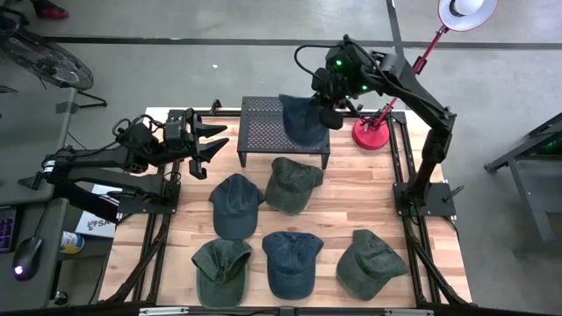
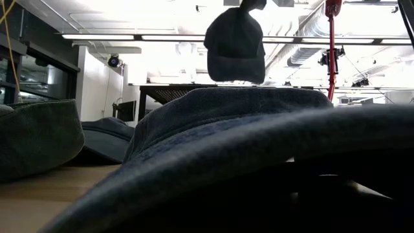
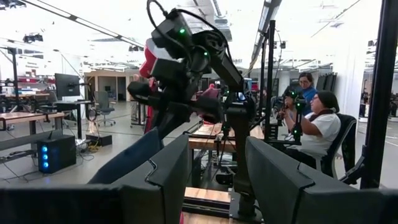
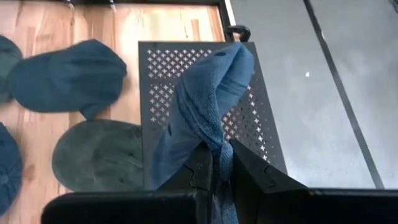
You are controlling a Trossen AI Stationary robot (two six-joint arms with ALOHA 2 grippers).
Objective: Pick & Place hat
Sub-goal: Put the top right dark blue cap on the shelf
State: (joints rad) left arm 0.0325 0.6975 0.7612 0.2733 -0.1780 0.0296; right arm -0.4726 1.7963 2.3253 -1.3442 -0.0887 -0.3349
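Observation:
A blue hat [image 1: 303, 118] hangs above the black perforated rack [image 1: 263, 132] at the table's far middle, with my right gripper [image 1: 327, 112] shut on it. The right wrist view shows the hat [image 4: 205, 106] dangling over the rack [image 4: 261, 124] from the gripper [image 4: 217, 168]. In the low view the hat [image 2: 235, 45] hangs high, clear of everything. My left gripper [image 1: 211, 145] waits at the table's left, open with nothing between its fingers [image 3: 168, 180]. My right gripper pinches a bunched fold of the hat's cloth [image 4: 217, 152] between its two fingers. The fingers slant downward from the far right. The hat hangs slack below them, lifted clear of the rack.
Several more hats lie on the wooden table nearer the front: two dark blue [image 1: 235, 204] [image 1: 291, 262] and three green [image 1: 292, 184] [image 1: 221, 270] [image 1: 369, 263]. A red lamp base [image 1: 372, 133] stands right of the rack. One hat [image 2: 246, 149] lies close before the low camera.

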